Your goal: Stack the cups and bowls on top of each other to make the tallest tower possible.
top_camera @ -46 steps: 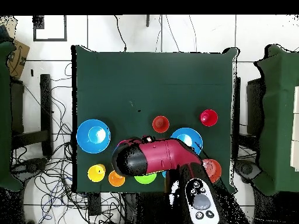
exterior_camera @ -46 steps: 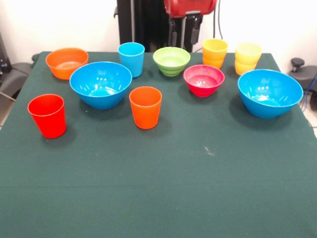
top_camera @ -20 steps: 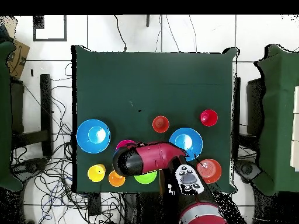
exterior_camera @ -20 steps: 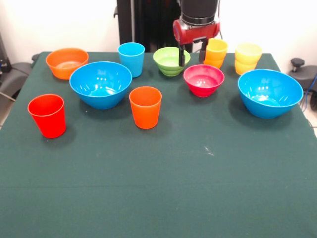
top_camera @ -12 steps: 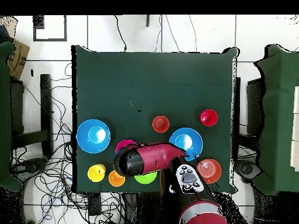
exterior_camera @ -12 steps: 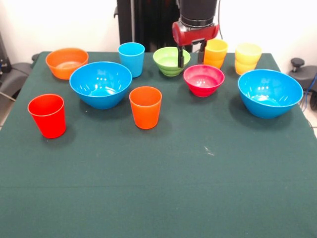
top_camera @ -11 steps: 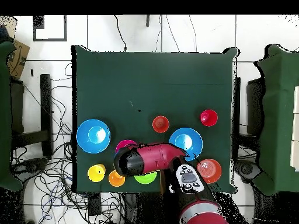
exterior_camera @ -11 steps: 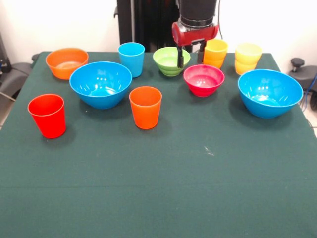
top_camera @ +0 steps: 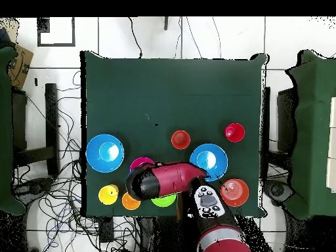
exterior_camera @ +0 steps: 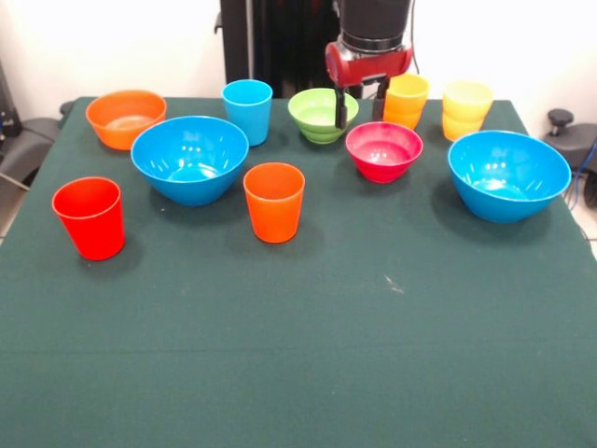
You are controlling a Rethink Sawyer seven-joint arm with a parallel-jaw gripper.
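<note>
Nothing is built yet: cups and bowls sit apart on the surface (far-edge yellow cups stand side by side), the tool released, empty.

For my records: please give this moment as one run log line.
hand: open, empty | position: above glossy pink-red plastic bowl | tower: none

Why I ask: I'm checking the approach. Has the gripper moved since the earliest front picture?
Yes. The gripper has come down: earlier it sat at the picture's top edge, and now it hangs open between the lime-green bowl and the yellow-orange cup.
</note>
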